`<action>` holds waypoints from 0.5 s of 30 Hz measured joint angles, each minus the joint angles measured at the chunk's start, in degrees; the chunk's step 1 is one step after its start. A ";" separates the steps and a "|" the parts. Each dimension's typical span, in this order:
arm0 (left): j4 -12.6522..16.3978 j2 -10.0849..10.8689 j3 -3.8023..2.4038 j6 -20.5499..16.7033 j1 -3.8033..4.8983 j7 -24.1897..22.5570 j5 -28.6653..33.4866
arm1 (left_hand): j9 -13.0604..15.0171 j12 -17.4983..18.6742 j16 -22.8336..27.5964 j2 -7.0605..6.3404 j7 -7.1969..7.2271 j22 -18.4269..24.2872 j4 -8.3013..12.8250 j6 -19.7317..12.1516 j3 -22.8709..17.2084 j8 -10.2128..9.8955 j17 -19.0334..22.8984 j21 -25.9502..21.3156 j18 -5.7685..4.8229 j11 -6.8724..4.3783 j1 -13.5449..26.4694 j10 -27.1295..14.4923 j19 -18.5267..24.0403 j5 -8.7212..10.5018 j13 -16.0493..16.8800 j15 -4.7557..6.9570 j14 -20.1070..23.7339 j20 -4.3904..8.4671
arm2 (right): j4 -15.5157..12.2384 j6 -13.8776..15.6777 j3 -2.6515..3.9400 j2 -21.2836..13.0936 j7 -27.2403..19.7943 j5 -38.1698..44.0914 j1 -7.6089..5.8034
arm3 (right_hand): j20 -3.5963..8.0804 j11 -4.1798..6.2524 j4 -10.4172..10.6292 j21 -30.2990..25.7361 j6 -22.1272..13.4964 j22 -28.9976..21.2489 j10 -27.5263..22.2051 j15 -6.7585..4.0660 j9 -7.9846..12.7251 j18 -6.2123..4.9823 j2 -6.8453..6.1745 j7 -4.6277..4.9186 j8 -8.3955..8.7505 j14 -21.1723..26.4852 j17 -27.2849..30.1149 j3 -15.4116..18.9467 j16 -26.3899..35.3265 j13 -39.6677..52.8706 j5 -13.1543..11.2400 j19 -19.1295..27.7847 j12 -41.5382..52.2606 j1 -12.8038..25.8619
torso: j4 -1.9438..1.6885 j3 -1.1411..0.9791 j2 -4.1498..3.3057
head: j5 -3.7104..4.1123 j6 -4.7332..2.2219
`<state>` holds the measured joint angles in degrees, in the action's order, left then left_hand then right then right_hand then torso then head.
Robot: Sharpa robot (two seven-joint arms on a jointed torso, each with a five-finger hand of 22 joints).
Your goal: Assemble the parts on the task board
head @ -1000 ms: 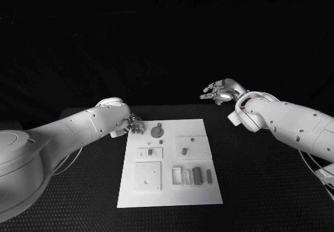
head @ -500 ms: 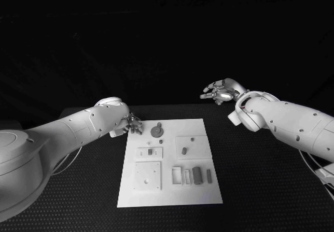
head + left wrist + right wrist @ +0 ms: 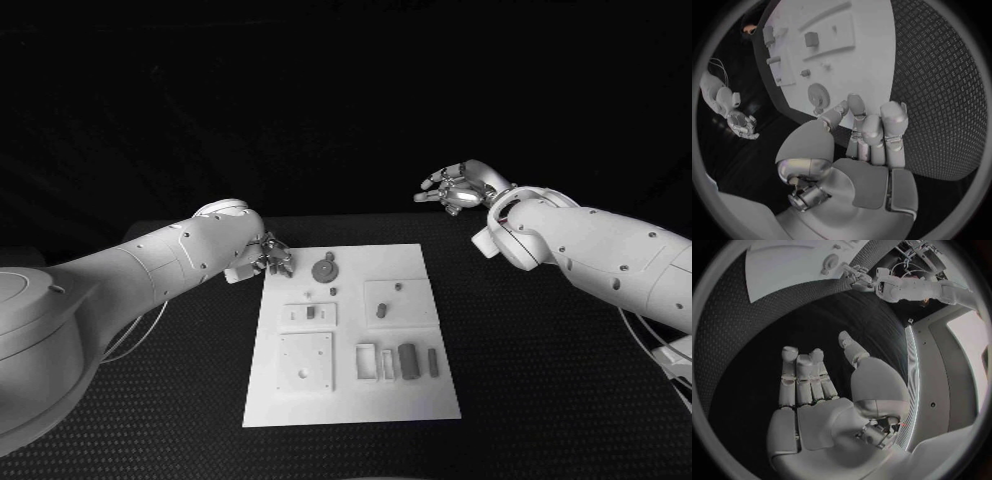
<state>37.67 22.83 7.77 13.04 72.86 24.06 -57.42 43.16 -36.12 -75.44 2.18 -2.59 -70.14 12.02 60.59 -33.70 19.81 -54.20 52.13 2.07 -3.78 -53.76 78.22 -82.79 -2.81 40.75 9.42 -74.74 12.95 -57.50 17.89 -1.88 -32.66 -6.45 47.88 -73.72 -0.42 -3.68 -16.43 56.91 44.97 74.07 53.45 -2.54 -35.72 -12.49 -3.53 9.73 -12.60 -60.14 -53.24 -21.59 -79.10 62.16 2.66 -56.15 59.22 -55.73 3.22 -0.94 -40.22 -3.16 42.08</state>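
Silver left hand point(image 3: 870, 137) empty, fingers nearly closed, beside gear point(image 3: 819, 93); right hand point(image 3: 826, 390) likewise empty.

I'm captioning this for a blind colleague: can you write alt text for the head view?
A white task board lies on a black table, with small parts on it. The left hand is at the board's far left corner beside a gear; the right hand is raised beyond the table, holding nothing.

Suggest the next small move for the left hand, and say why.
Probably ease the left hand a little further over the task board toward the round gear-like part. The hand holds nothing, is at the board's far left corner, and that part lies closest to its fingers. The right hand is raised beyond the table.
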 measured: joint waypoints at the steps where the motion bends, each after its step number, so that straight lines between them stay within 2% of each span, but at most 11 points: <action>1: 0.09 0.11 -0.01 -0.04 0.00 0.03 0.21 | 0.00 0.00 0.00 0.00 0.00 0.00 0.00 0.00 0.00 0.00 0.00 0.00 0.00 0.00 0.00 0.00 0.00 0.00 0.00 0.00 0.00 0.00 | 0.00 0.00 0.00 0.00 0.00 0.00 0.00 | 0.00 0.00 0.00 0.00 0.00 0.00 0.00 0.00 0.00 -0.01 0.00 0.00 0.00 0.00 0.00 0.00 0.00 0.00 0.00 0.00 0.00 0.00 | 0.00 0.00 0.00 | 0.01 0.01; 7: 1.55 1.79 -0.25 -0.38 0.01 0.33 2.50 | 0.00 -0.22 0.00 -0.05 0.00 0.00 -0.04 0.00 0.04 0.01 0.00 0.00 0.03 0.00 -0.06 0.00 -0.03 0.00 -0.06 -0.01 -0.01 0.03 | 0.05 -0.01 0.00 -0.06 -0.01 -0.01 0.00 | 0.00 0.00 0.00 0.00 0.00 0.00 0.00 0.00 0.00 0.00 0.00 0.00 0.00 0.00 0.00 0.00 0.00 0.00 0.00 0.00 0.23 0.00 | -0.02 0.00 0.02 | -0.02 0.01; 11: 3.88 3.66 -0.27 -0.95 0.20 0.78 4.29 | 0.00 -0.22 0.00 -0.27 0.00 0.01 0.26 0.00 -0.25 0.01 0.04 0.00 0.04 -0.21 -0.29 0.21 -0.14 -0.37 -0.17 0.00 -0.02 0.14 | 0.05 -0.01 0.00 -0.21 -0.01 -0.01 0.01 | 0.00 0.00 0.00 0.00 0.00 0.00 0.00 0.01 0.00 0.00 0.00 0.00 0.00 -0.01 0.00 0.00 0.00 -0.05 0.00 0.00 0.23 0.00 | -0.07 -0.03 0.05 | -0.05 0.05; 15: 6.96 5.64 -0.25 -1.77 0.86 1.28 6.00 | 0.00 -0.22 0.00 -0.51 0.00 0.01 0.26 0.00 -0.25 0.01 0.06 0.00 0.05 -0.42 -0.53 0.43 -0.14 -1.81 -0.28 0.20 -0.20 0.14 | 0.21 -0.01 0.00 -0.27 -0.02 -0.02 0.01 | 0.00 0.00 0.00 0.00 0.00 0.00 0.00 0.01 0.00 -0.01 0.00 0.00 0.00 -0.01 0.00 0.00 0.00 -0.05 0.00 0.00 0.23 0.00 | -0.12 -0.07 0.06 | -0.09 0.15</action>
<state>44.63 28.47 7.52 11.27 73.72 25.34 -51.42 43.16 -36.34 -75.44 1.67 -2.59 -70.13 12.28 60.59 -33.95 19.82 -54.13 52.12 2.12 -4.21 -54.29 78.65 -82.94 -4.62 40.47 9.62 -74.94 13.09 -57.29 17.87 -1.88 -32.93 -6.46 47.87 -73.71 -0.42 -3.68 -16.43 56.91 44.97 74.07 53.44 -2.53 -35.72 -12.50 -3.53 9.73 -12.60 -60.14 -53.25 -21.60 -79.10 62.10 2.66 -56.15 59.45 -55.74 3.10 -1.02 -40.16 -3.25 42.23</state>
